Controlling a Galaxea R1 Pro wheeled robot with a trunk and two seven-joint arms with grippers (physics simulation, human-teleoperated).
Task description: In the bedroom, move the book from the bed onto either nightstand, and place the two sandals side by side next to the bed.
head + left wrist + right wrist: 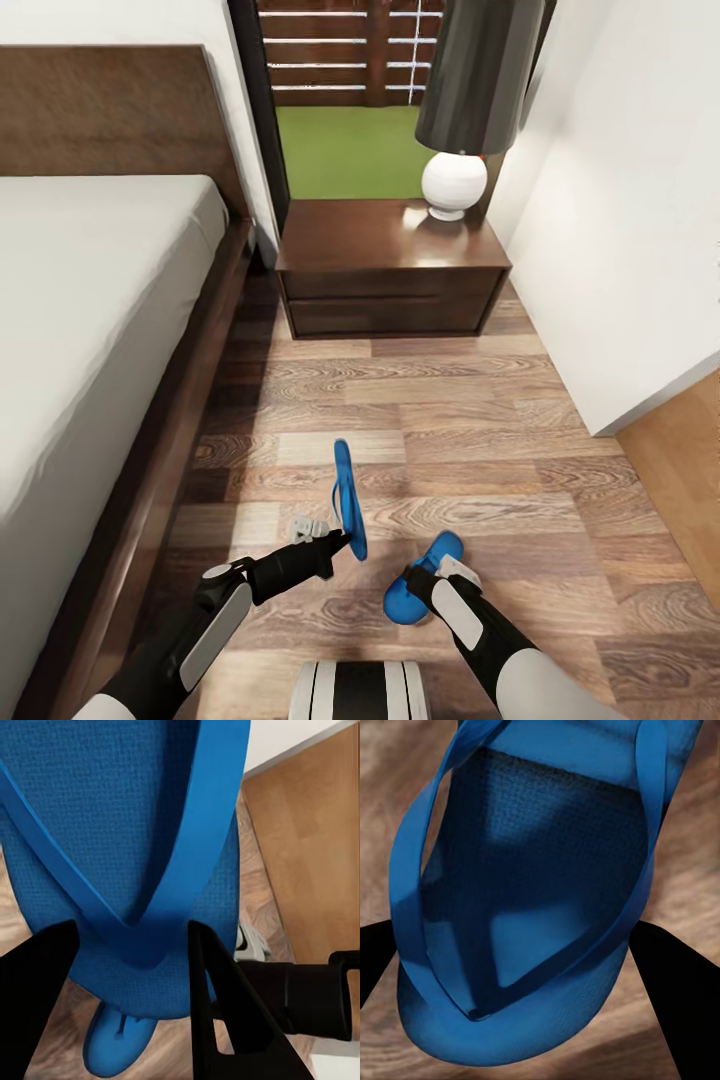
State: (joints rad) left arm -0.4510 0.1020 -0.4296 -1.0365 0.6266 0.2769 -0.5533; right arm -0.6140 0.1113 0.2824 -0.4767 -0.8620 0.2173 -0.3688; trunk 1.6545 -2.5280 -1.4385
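Both sandals are off the floor or nearly so, one per arm, in the aisle between the bed [90,330] and the white wall. The left claw [335,535] has the first sandal [348,497] pinched near its toe end, with the sole turned on edge so it reads as a thin blue blade in the head view. In the left wrist view its dark fingers [217,1005] sit either side of the strap junction, closed onto the sole. The right claw [440,572] is at the second sandal [420,585], which lies low near the wood floor [470,440]. In the right wrist view that sandal [532,907] spans the gap between two dark fingers; whether they actually pinch it I cannot tell. The book is not visible on the stretch of mattress shown. The nightstand [390,270] stands ahead by the headboard, bearing a lamp [460,130]. Step in hand, as judged: closing the right claw on the second sandal. To set the pair down well side by side next to the bed afterwards, roll the left wrist until the sole is flat and strap-up before lowering. Bring both toward the bed frame, toes pointing the same way, edges close but not overlapping. Lower to floor contact before letting go, one at a time, so neither is knocked askew.
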